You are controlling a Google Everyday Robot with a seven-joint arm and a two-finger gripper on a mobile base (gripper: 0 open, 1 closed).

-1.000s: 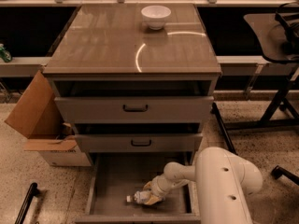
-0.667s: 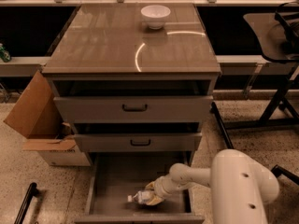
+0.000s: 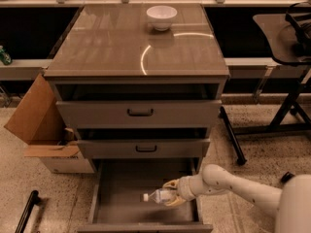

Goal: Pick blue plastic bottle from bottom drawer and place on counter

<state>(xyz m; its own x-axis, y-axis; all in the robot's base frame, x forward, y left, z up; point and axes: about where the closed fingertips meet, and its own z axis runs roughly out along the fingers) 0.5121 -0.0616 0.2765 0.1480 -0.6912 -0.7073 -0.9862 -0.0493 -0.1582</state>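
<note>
While our hand (image 3: 169, 193) sits low inside the open bottom drawer (image 3: 121, 191), its two fingers are closed round the blue plastic bottle (image 3: 156, 196), one above, one below. The bottle lies on its side, white cap pointing left, near the drawer's right wall. We cannot tell if it rests on the drawer floor or is just off it.

Step in hand, as we judge it: lift out. The grip looks taken toward the bottle's base end, so the cap end sticks out free and may droop or twist; we want a firm squeeze and a slow rise. The middle drawer (image 3: 146, 148) juts out above the back of the bottom one, so we should draw the bottle toward the front first, then go up, clear of that drawer's front and the right wall.

After that, up over the counter (image 3: 107, 47) and down on a bare patch, well apart from the white bowl (image 3: 161, 17).
</note>
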